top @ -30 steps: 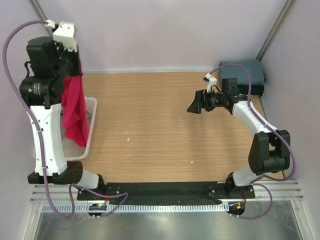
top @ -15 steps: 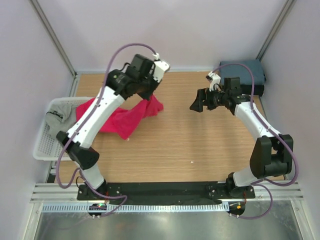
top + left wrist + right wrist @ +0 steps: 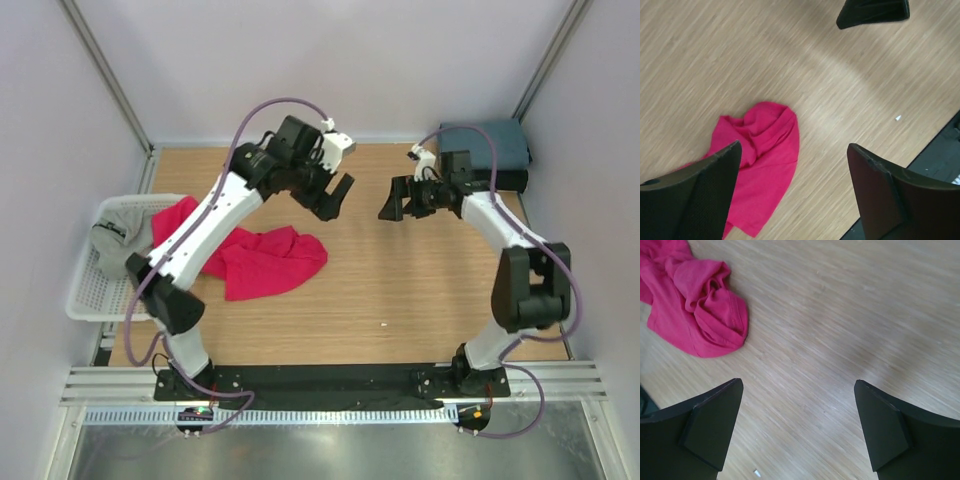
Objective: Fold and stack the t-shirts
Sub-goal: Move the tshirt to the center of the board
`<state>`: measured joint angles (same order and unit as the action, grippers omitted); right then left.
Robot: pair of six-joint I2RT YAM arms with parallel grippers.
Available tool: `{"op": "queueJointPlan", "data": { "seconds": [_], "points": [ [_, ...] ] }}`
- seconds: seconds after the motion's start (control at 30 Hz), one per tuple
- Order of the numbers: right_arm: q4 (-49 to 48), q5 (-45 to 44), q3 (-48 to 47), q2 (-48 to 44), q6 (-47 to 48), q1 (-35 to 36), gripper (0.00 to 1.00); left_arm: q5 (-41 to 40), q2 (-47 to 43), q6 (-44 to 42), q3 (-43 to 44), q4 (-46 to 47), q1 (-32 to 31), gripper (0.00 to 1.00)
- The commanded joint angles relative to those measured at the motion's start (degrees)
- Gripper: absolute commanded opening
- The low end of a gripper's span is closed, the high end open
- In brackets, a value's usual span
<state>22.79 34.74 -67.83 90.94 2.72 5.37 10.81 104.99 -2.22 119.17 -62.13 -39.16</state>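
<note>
The crimson-red t-shirt (image 3: 268, 262) lies crumpled on the wooden table, its far end trailing back to the basket. In the left wrist view the red t-shirt (image 3: 762, 150) sits below and left of my jaws. My left gripper (image 3: 336, 196) hovers open above the table, right of the shirt and holding nothing. My right gripper (image 3: 396, 200) faces it, open and empty, with the red t-shirt (image 3: 700, 305) off to its left. A light grey t-shirt (image 3: 115, 232) with a dark mark lies in the basket. A slate-blue t-shirt (image 3: 487, 140) rests folded at the back right corner.
The white mesh basket (image 3: 85, 305) stands at the table's left edge. A dark layer (image 3: 513, 181) shows under the slate-blue shirt. Grey walls and metal posts close in the back and sides. A small white speck (image 3: 385, 324) lies on the wood.
My left arm swung from above the basket to the table's middle with the red t-shirt, then opened; the shirt dropped onto the table. The right gripper barely moved.
</note>
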Motion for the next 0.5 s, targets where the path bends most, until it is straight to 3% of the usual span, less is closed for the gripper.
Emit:
{"op": "queueJointPlan", "data": {
  "seconds": [0.0, 0.03, 0.17, 0.33, 0.47],
  "points": [
    [4.9, 8.9, -6.9, 10.5, -0.2, 0.0, 1.0, -6.8, -11.5, -1.2, -9.4, 5.1, -0.1, 0.88],
    [5.8, 12.2, -8.7, 12.8, 0.1, 0.2, 1.0, -13.3, -13.9, -2.4, -12.6, 6.4, 0.0, 0.89],
    [3.9, 13.7, -15.2, 21.9, -0.9, 1.8, 1.0, -22.4, -23.8, -5.7, -30.3, 12.0, 0.7, 0.88],
    [2.4, 16.1, -22.3, 28.9, -5.4, 4.6, 1.0, -25.1, -31.1, -7.5, -49.2, 15.4, 3.3, 0.76],
    [2.1, 17.6, -23.8, 28.9, -6.2, 5.3, 1.0, -25.7, -29.5, -8.9, -56.6, 16.6, 3.3, 0.78]
  ]
}}
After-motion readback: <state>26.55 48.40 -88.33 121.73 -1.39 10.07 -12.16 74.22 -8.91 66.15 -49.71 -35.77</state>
